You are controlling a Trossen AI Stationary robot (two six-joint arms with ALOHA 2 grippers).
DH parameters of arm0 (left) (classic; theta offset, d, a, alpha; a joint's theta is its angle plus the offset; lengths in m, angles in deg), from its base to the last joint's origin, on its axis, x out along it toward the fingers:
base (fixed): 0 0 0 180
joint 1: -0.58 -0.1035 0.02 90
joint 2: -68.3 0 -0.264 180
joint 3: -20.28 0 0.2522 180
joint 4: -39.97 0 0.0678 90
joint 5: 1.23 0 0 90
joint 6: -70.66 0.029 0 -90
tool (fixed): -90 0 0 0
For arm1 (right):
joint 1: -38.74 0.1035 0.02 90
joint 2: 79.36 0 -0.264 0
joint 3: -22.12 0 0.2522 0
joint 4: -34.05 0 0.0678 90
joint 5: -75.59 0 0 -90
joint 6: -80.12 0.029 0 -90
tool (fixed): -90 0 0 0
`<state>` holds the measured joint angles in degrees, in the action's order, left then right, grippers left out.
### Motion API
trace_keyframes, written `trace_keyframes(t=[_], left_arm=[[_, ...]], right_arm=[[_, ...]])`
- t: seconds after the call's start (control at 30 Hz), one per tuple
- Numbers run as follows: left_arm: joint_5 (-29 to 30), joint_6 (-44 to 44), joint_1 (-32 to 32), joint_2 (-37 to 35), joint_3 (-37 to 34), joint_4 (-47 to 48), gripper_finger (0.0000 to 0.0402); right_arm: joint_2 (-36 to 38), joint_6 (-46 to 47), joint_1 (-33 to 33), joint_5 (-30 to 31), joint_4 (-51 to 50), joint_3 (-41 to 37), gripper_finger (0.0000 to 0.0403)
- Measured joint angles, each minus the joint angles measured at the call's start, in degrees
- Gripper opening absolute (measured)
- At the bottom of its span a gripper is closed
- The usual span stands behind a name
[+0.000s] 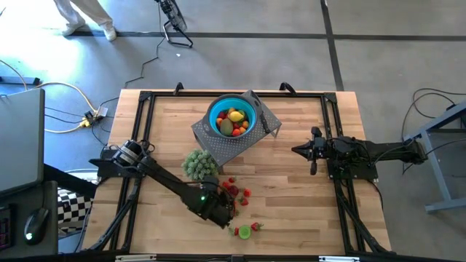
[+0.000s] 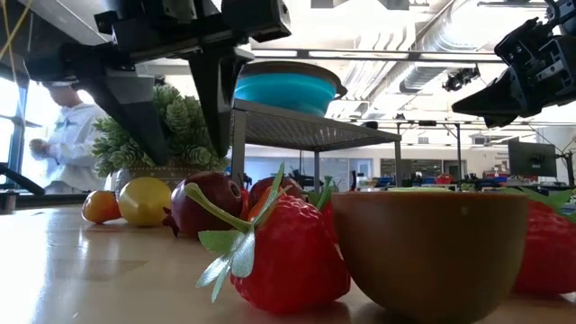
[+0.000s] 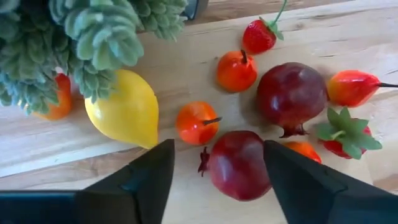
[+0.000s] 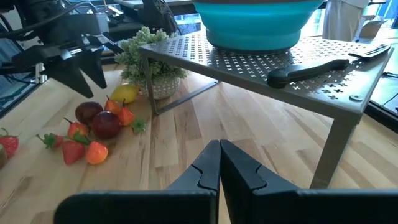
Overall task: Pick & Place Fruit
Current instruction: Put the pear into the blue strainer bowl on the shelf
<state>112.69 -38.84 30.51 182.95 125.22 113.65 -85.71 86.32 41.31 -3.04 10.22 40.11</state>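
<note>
Currently the fruit (image 3: pixel 292 96) lies mostly in a loose cluster on the table (image 1: pixel 291 196), just beside the small potted plant (image 1: pixel 198 164): two dark red pomegranates, small orange-red pieces, strawberries, and a yellow lemon (image 3: pixel 124 109) partly under the plant's leaves. One dark red pomegranate (image 3: pixel 239 163) sits directly between the fingers (image 3: pixel 146 180) of the left hand (image 3: pixel 217 168). That hand is spread wide above the cluster, one finger on each side of the pomegranate, not touching it as far as the wrist view shows. More fruit, yellow, red and green, fills the blue bowl (image 1: pixel 232 115), which stands on a perforated metal shelf (image 1: pixel 237 142) raised on legs over the table. A black-handled slotted spatula lies on the shelf beside the bowl. Nearer the table's front edge, a lime green piece (image 1: pixel 245 232) and a strawberry (image 1: pixel 257 226) lie apart from the cluster. The right hand (image 4: pixel 219 162) waits well apart on the right side of the table, fingers pressed together, holding nothing. A person (image 2: pixel 67 135) in white stands beyond the table.
</note>
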Motion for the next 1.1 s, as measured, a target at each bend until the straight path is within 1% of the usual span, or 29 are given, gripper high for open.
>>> trace_keyframes(t=[0.07, 0.17, 0.43, 0.73, 0.9, 1.1], left_arm=[[0.29, -0.27, 0.02, 0.00, 0.00, 0.02, 0.0257], [1.66, -1.82, 0.02, 0.00, 0.00, -0.32, 0.0264], [2.61, -3.27, 0.00, 0.18, 0.00, -0.38, 0.0264], [2.59, -4.79, -0.49, 4.41, -0.02, -2.09, 0.0264], [2.79, -4.80, -0.74, 4.46, -0.02, -1.72, 0.0264], [4.52, -5.00, -1.19, 4.46, -0.02, -0.90, 0.0264]], right_arm=[[0.00, -0.13, 0.00, 0.00, -0.02, 0.00, 0.0002], [0.00, -0.26, 0.00, 0.03, -0.02, 0.00, 0.0002], [0.00, -0.26, 0.00, 0.04, -0.04, 0.00, 0.0002], [-0.22, -0.26, 0.00, 0.09, -0.03, 0.00, 0.0002], [-0.74, -0.26, 0.00, 0.15, -0.04, 0.00, 0.0002], [-1.07, -0.26, 0.00, 0.22, 0.01, 0.00, 0.0002]])
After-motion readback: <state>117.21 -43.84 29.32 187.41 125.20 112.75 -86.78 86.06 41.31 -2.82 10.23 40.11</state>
